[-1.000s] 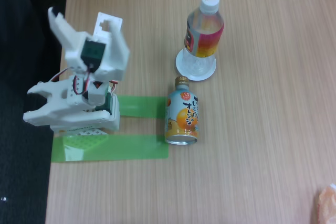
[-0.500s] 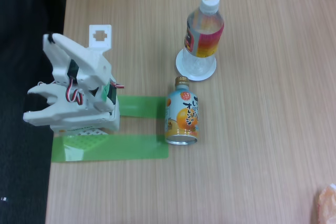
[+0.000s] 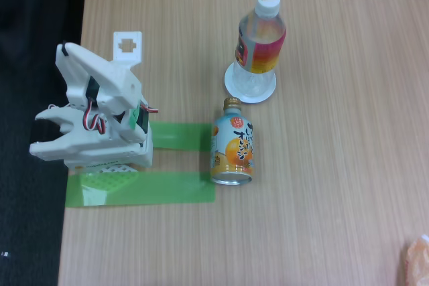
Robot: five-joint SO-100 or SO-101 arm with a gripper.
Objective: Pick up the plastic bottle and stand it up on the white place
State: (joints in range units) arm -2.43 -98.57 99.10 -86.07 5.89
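Observation:
The plastic bottle (image 3: 261,39), clear with a white cap and a red-orange-yellow label, stands upright on the white place (image 3: 250,84), a small round dish at the upper middle of the fixed view. My white arm is folded back over its base at the left table edge. Its gripper (image 3: 67,53) points up and to the left, far from the bottle and holding nothing. Its jaws are shut.
A short orange-drink bottle-can (image 3: 232,149) with a gold cap lies on its side just below the dish. Green tape strips (image 3: 161,187) mark the table by the arm base (image 3: 107,155). An orange object (image 3: 417,260) sits at the lower right corner.
The arm has folded down and back toward its base since a second ago; it has stayed still for the last half second. The bottle and the can have not moved.

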